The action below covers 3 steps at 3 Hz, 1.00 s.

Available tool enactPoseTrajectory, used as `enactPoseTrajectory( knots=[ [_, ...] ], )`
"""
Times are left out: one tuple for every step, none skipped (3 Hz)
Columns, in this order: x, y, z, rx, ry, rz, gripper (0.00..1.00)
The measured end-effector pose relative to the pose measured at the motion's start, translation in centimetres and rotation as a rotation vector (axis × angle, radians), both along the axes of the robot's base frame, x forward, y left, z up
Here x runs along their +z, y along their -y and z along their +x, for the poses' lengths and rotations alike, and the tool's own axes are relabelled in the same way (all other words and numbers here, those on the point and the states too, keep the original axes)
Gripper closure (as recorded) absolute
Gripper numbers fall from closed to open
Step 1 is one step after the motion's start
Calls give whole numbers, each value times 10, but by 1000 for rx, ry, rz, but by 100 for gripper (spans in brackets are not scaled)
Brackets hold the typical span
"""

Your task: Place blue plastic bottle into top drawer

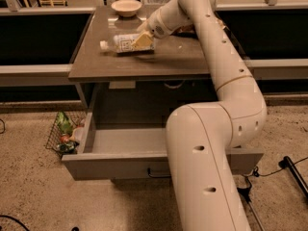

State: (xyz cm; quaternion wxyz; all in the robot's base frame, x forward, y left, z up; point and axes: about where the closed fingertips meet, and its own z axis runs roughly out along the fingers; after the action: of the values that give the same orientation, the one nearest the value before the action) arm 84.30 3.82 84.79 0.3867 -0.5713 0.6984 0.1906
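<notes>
Grey top drawer (pixel 120 141): pulled open, nearest, under the table (pixel 96 64).
Pale blue plastic bottle (pixel 126 43): lying on the tabletop, cap to the left; likely light, smooth and squashy, so best held gently round the middle.
Arm's gripper (pixel 143 41): at the bottle's right end; grasp cannot tell.
Far bowl (pixel 126 6): well behind.

My gripper (pixel 142 40), tan-yellow on a cream-white arm (pixel 226 71), sits over the blue plastic bottle (pixel 121 43). I read the bottle as clear, perhaps faintly bluish, with a white cap and a dark-printed white label. Brown table (pixel 120 66), grey top drawer (pixel 110 167), cream bowl (pixel 126 7).
</notes>
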Motion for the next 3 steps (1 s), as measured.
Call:
enactPoseTrajectory(
  knots=[
    [11, 5, 1, -11, 16, -4, 99],
    [42, 19, 5, -49, 80, -4, 100],
    [85, 37, 3, -93, 154, -3, 100]
  ],
)
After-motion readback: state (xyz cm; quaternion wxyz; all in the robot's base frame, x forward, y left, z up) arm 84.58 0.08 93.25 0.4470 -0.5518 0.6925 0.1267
